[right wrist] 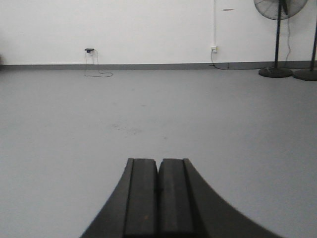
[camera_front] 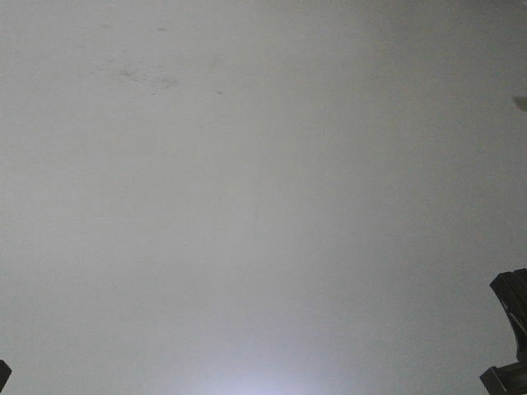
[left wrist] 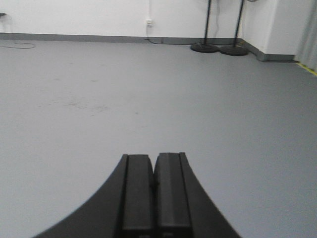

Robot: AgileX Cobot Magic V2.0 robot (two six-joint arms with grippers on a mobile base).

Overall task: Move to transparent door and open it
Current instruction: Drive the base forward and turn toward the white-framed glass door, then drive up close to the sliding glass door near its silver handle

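Jaws clenched, empty, on left gripper (left wrist: 154, 198) and right gripper (right wrist: 158, 198). Grey floor (right wrist: 148, 109) ahead, fan (right wrist: 277, 10) at far white wall (right wrist: 148, 29).

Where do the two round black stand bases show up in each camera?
Exterior front-facing: not in it.
Left wrist-mounted: two round black stand bases, top, right of centre.
Right wrist-mounted: bases at right edge, upper part.
Shared: dark scuffed floor patch, in all three.

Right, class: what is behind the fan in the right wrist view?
The white wall and its grey skirting run behind the fan. Its round base hides a stretch of skirting, and its mesh head partly screens the wall.
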